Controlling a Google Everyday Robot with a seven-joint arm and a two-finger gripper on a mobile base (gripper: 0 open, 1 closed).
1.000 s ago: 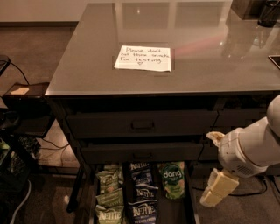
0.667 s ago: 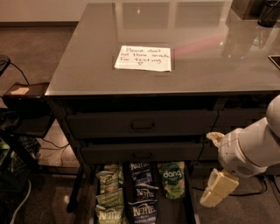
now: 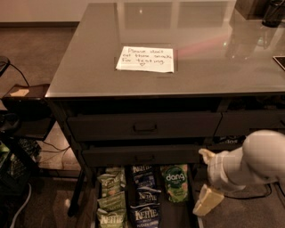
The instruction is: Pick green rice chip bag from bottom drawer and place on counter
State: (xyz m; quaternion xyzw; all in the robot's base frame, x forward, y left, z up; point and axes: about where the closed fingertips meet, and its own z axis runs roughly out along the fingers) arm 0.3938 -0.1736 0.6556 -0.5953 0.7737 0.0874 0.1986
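Note:
The green rice chip bag (image 3: 174, 182), bright green with white "dang" lettering, lies in the right column of the open bottom drawer (image 3: 192, 187). My gripper (image 3: 207, 178) hangs just right of the bag, beside the drawer's right edge, on a white arm coming in from the right. Its two cream fingers (image 3: 208, 201) are spread apart and hold nothing. The grey glossy counter (image 3: 213, 58) lies above, with a white handwritten note (image 3: 146, 59) on it.
Olive-green Kettle bags (image 3: 109, 196) fill the drawer's left column and dark blue Kettle bags (image 3: 144, 196) the middle one. Two shut drawers with black handles (image 3: 145, 127) sit above. A dark stand with cables (image 3: 22, 133) is at the left. A dark object (image 3: 274, 11) stands at the counter's back right.

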